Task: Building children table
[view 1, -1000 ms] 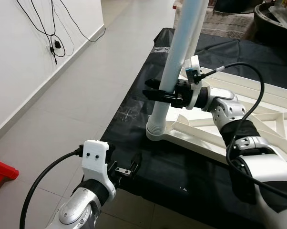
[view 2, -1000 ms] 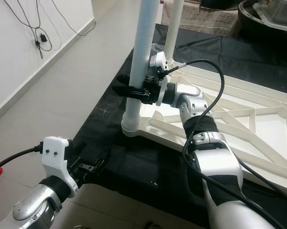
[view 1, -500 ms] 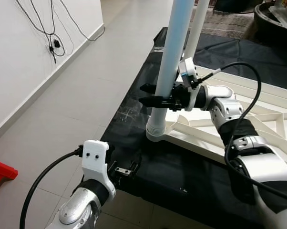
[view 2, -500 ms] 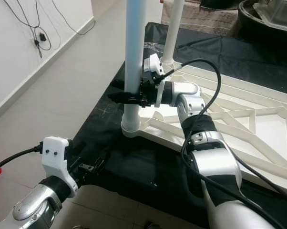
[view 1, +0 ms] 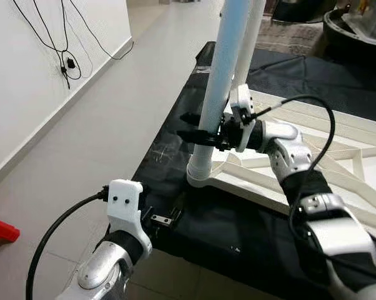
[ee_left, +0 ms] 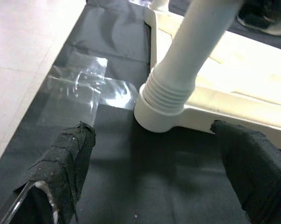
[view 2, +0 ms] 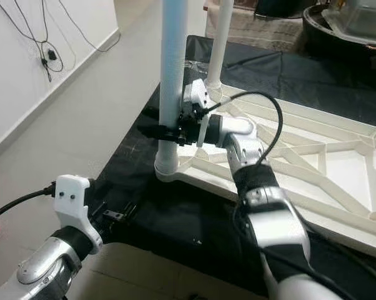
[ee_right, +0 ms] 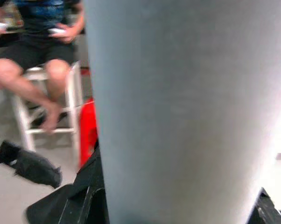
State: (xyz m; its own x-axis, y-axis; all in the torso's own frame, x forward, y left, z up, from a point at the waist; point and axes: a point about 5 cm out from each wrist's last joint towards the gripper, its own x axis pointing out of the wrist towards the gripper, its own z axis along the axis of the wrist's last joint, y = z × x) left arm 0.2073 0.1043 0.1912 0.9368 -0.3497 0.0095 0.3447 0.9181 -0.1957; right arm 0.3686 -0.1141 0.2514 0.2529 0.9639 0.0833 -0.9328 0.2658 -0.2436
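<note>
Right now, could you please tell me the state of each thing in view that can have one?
Near table leg: upright, seated in the corner socket, gripped.
Far table leg: upright in its socket.
Tabletop: upside down on the black cloth, ribs showing.
Right hand: closed around the near table leg.
Left hand: open, holding nothing, low by the cloth's edge.

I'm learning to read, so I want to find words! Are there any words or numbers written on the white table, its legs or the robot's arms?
No readable text anywhere in these pictures.
White table leg, held by the right gripper: plain, no label.
Upturned white tabletop: bare plastic ribs, no writing.
Black cloth under it: nothing printed, just a clear tape patch.
Left gripper and its white wrist housing: two small holes, no letters.
</note>
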